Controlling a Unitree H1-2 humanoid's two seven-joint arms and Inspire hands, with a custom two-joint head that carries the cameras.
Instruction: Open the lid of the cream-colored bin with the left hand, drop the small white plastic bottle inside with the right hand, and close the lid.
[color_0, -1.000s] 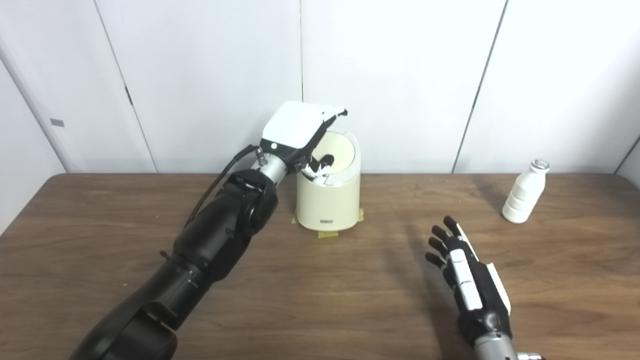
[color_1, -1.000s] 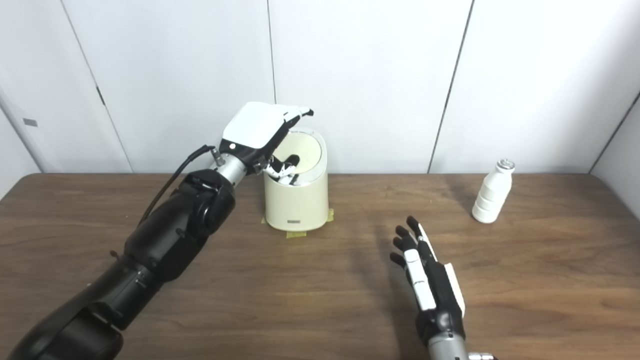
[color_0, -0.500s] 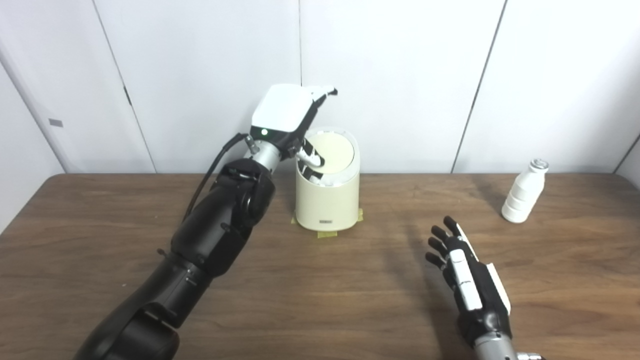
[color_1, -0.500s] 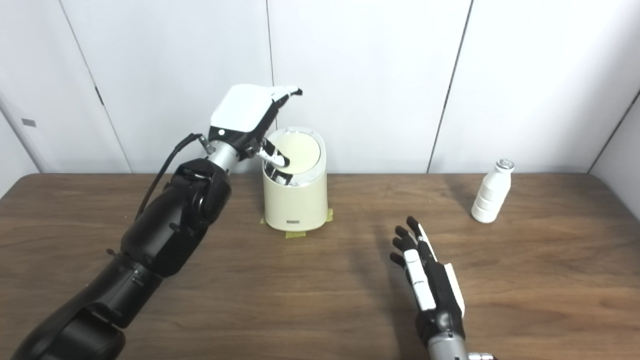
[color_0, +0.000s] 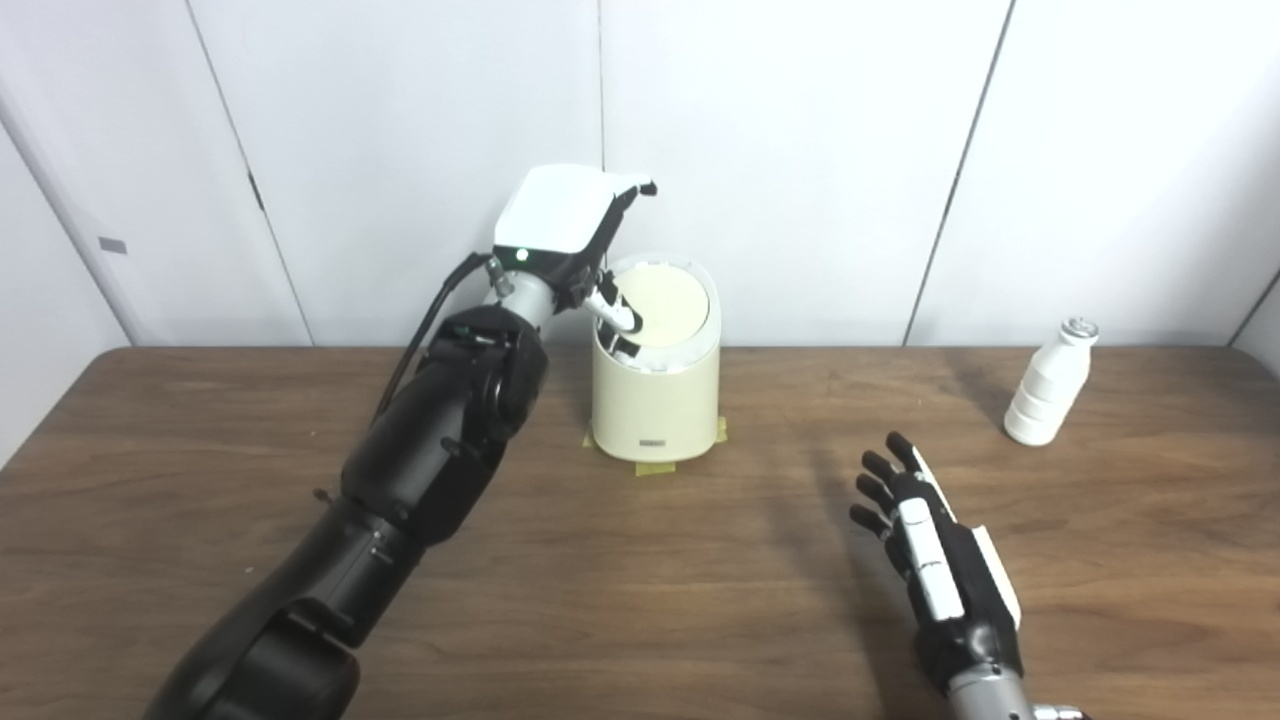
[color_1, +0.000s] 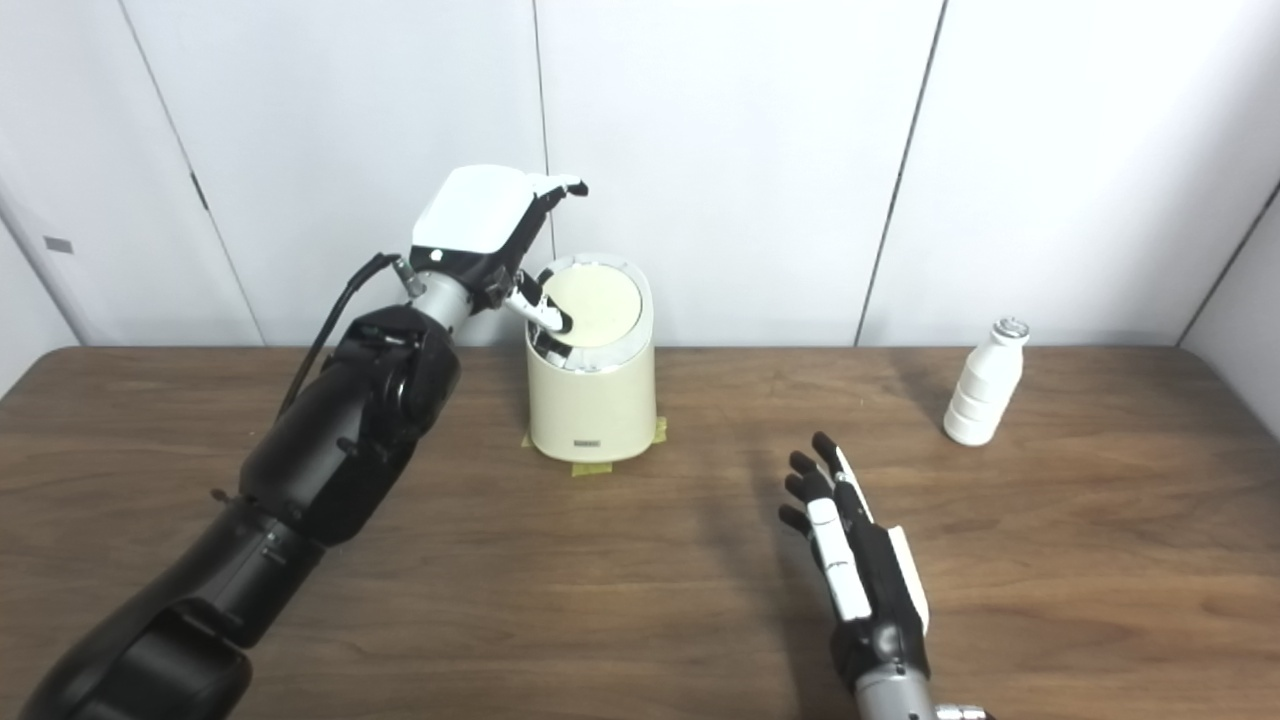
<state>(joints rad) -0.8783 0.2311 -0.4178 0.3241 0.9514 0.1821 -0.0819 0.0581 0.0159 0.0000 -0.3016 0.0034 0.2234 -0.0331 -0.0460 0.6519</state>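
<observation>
left robot hand (color_0: 565, 225): raised beside bin (color_0: 656, 375), fingers spread, thumb tip on lid (color_0: 668, 306), grasping nothing | right robot hand (color_0: 935, 555): released, fingers apart, low over surface (color_0: 640, 590) | bottle (color_0: 1049, 383): upright, far right

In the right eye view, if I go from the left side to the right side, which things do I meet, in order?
Left hand → bin → right hand → bottle.
</observation>
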